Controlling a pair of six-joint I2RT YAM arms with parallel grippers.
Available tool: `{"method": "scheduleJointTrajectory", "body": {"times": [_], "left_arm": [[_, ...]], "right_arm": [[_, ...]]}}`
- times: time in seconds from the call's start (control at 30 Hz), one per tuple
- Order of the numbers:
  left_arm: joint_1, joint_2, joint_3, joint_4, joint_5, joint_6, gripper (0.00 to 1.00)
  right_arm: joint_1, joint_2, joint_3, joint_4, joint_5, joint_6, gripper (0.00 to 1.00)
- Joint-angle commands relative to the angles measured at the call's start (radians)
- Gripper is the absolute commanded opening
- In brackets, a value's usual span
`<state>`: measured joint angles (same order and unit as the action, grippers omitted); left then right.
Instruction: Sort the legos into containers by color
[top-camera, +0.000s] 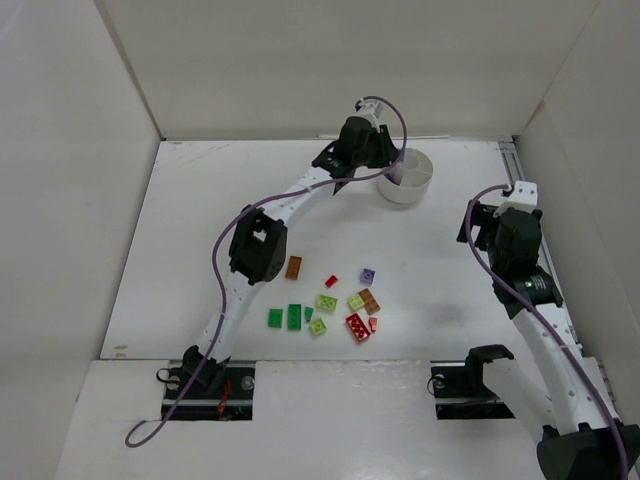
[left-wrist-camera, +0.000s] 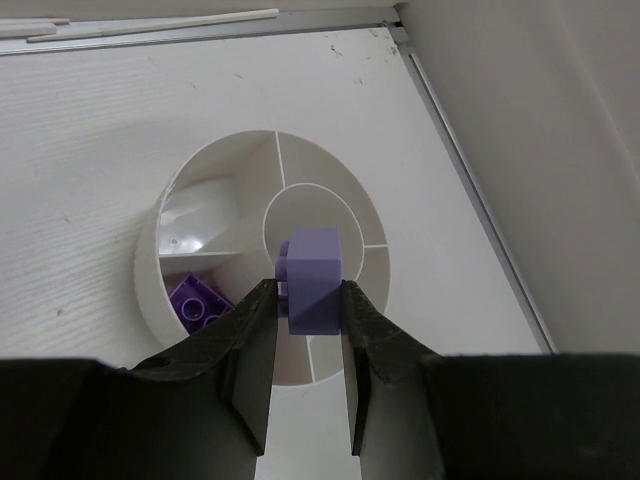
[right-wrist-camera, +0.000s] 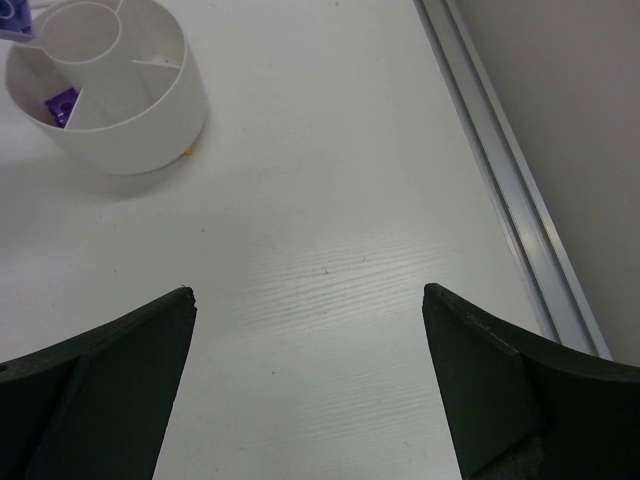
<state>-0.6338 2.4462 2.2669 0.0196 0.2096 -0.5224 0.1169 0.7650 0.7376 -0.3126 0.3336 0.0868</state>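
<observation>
White ribbed table (top-camera: 200, 220), plain white dish (top-camera: 404, 193), lavender brick (left-wrist-camera: 313, 275), deeper purple brick (left-wrist-camera: 197, 300), dark green bricks (top-camera: 294, 316), lime plates (top-camera: 327, 302), red brick (top-camera: 357, 327), orange-brown brick (top-camera: 293, 267), black fingers (left-wrist-camera: 250, 360), purple cable (top-camera: 214, 268).

— Where did the top view sit?
— High at the near edge, looking down over the whole table (top-camera: 200, 220).
— And the wrist views?
— Left looked steeply down, close over the dish (left-wrist-camera: 148, 275). Right looked across the table from farther off. All three shared the dish.
</observation>
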Motion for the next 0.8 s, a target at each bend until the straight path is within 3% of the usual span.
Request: {"method": "scheduleJointTrajectory", "body": {"times": [0.0,0.23,0.27,0.37,0.53,0.63,0.77], "left_arm": [[-0.001,-0.004,0.016,0.079,-0.005,-0.022,0.1],[-0.001,-0.024,-0.052,0.114,0.004,-0.042,0.13],[-0.001,-0.035,-0.064,0.126,0.004,-0.042,0.22],[-0.001,-0.062,-0.109,0.135,-0.006,-0.042,0.31],[-0.001,-0.091,-0.119,0.125,-0.015,-0.042,0.55],[-0.001,-0.105,-0.129,0.125,-0.015,-0.033,0.64],[-0.001,-0.147,-0.138,0.125,0.005,-0.024,0.66]], "right_arm": [[-0.006,-0.004,0.016,-0.006,0.019,0.011,1.0],[-0.006,0.005,0.016,-0.006,0.019,0.011,1.0],[-0.006,0.005,0.016,-0.006,0.019,0.011,1.0],[-0.006,0.014,0.016,-0.006,0.01,0.002,1.0],[-0.016,0.014,0.016,0.013,0.001,0.002,1.0],[-0.016,0.014,0.016,0.013,-0.022,-0.009,1.0],[-0.016,-0.006,0.006,0.056,-0.094,-0.038,1.0]]}}
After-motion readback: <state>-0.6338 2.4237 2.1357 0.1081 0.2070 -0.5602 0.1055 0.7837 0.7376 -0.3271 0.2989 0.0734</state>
